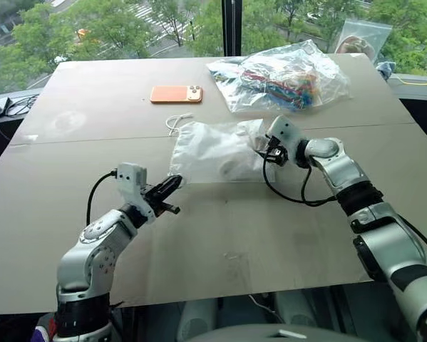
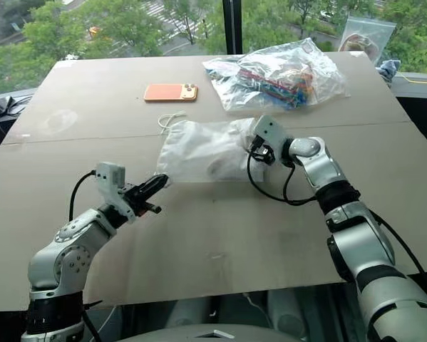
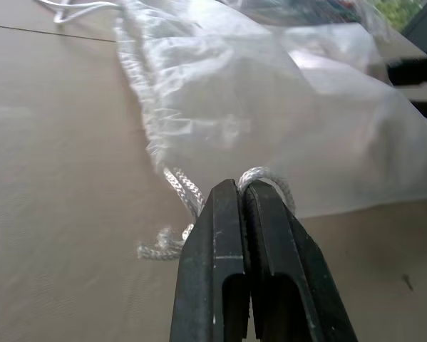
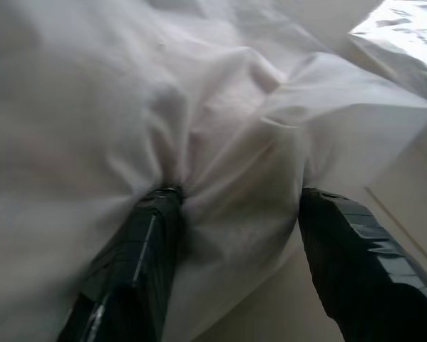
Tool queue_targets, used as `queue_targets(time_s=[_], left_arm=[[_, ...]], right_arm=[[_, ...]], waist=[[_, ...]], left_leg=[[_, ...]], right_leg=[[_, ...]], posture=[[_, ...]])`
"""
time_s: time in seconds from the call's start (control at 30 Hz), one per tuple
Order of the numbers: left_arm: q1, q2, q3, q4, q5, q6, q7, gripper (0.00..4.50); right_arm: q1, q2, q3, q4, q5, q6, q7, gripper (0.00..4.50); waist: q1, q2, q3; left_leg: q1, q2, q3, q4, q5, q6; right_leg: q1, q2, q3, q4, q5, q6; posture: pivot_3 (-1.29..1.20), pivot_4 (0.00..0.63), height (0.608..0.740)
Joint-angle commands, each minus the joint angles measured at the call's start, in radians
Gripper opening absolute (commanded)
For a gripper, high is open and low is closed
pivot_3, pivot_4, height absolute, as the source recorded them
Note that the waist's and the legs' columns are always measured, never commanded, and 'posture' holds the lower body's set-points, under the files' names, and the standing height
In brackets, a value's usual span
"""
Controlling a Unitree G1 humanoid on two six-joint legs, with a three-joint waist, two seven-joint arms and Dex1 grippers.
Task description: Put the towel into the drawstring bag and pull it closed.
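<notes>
The drawstring bag (image 1: 213,149) lies flat in the middle of the table, thin and translucent white. A dim rounded bulge (image 2: 220,167) shows through its fabric; the towel itself is hidden. At the bag's near left corner my left gripper (image 1: 176,182) is shut on a loop of the bag's white cord (image 3: 266,174), with a frayed cord end trailing beside it. My right gripper (image 1: 264,153) is pressed against the bag's right end. Its fingers (image 4: 145,228) stand apart with bunched bag fabric between them.
An orange phone (image 1: 176,94) lies behind the bag. A clear plastic bag of colourful items (image 1: 284,75) sits at the back right, with another clear bag (image 1: 363,35) at the window. A second length of cord (image 1: 176,122) curls at the bag's far left corner.
</notes>
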Motion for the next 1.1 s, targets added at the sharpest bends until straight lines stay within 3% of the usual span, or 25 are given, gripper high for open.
queue_targets(time_s=[0.03,0.13,0.3,0.43,0.57,0.77,0.83,0.9,1.0,1.1], left_arm=[[-0.032,-0.024,0.072,0.002,-0.013,-0.012,0.1,0.0],[-0.036,-0.028,0.067,0.016,-0.015,-0.011,0.099,0.0],[0.015,-0.029,0.053,0.037,-0.01,-0.023,0.064,0.0],[0.063,-0.025,0.047,0.035,-0.006,-0.036,0.044,0.0],[0.113,0.013,-0.019,0.048,0.069,-0.11,-0.011,0.0],[0.171,0.002,-0.065,0.001,0.124,-0.189,0.0,0.0],[0.192,-0.021,-0.056,-0.017,0.129,-0.202,0.034,0.0],[0.218,-0.038,-0.047,-0.038,0.134,-0.214,0.054,0.0],[0.25,-0.061,-0.016,-0.051,0.132,-0.226,0.088,0.0],[0.259,-0.069,0.001,-0.037,0.135,-0.243,0.106,0.0]], right_arm=[[0.142,-0.062,0.069,-0.366,0.182,0.227,0.209,1.55],[0.224,-0.101,0.04,-0.562,0.244,0.351,0.173,1.55],[0.306,-0.111,-0.094,-0.681,0.263,0.408,0.022,1.55],[0.255,-0.071,-0.269,-0.719,0.364,0.455,-0.074,1.55],[0.053,0.016,-0.225,-0.419,0.14,0.229,-0.286,1.55],[-0.085,0.124,-0.064,0.048,-0.091,-0.112,-0.348,1.55],[-0.087,0.145,0.012,0.146,-0.149,-0.176,-0.295,1.55],[-0.032,0.124,0.063,0.112,-0.143,-0.175,-0.17,1.55],[0.116,0.03,0.105,-0.159,-0.037,-0.035,0.042,1.55],[0.26,-0.073,0.104,-0.428,0.048,0.101,0.119,1.55]], waist=[[0.0,0.0,0.0],[-0.007,0.001,0.0],[-0.003,0.0,0.0],[-0.003,0.0,0.0],[-0.021,0.001,0.0],[-0.02,-0.001,-0.002],[-0.022,0.0,-0.002],[-0.02,0.0,-0.002],[-0.016,0.0,-0.004],[-0.015,0.001,-0.005]], left_leg=[[0.0,0.0,0.0,-0.001,0.0,0.0],[0.002,0.0,0.001,-0.001,0.0,0.0],[0.003,-0.001,0.002,0.0,0.001,-0.001],[0.003,-0.001,0.001,0.0,0.001,-0.001],[0.005,0.0,0.004,0.0,0.001,-0.001],[0.005,0.0,0.004,-0.003,0.001,-0.002],[0.005,0.0,0.006,-0.003,0.001,-0.002],[0.004,0.0,0.006,-0.003,0.001,-0.002],[0.002,-0.001,0.005,-0.005,0.001,-0.001],[0.002,0.0,0.002,-0.006,0.0,0.0]], right_leg=[[0.0,0.0,0.0,0.0,0.0,0.0],[0.0,0.0,0.001,0.002,0.0,0.0],[0.0,0.001,0.002,0.003,0.0,0.0],[0.0,0.002,0.002,0.003,0.0,0.0],[0.0,0.003,0.005,0.004,0.0,0.0],[0.0,0.002,0.005,0.003,0.0,-0.001],[-0.001,0.002,0.006,0.003,0.0,-0.001],[-0.001,0.001,0.006,0.001,0.0,-0.001],[-0.001,-0.001,0.004,-0.003,0.0,0.0],[0.0,-0.001,0.003,-0.004,0.0,0.0]], posture=[[0.0,0.15,0.74],[0.0,0.15,0.74],[0.0,0.15,0.74],[0.0,0.15,0.74],[0.0,0.15,0.74],[0.0,0.15,0.74],[0.0,0.15,0.74],[0.0,0.15,0.74],[0.0,0.15,0.74],[0.0,0.15,0.74]])
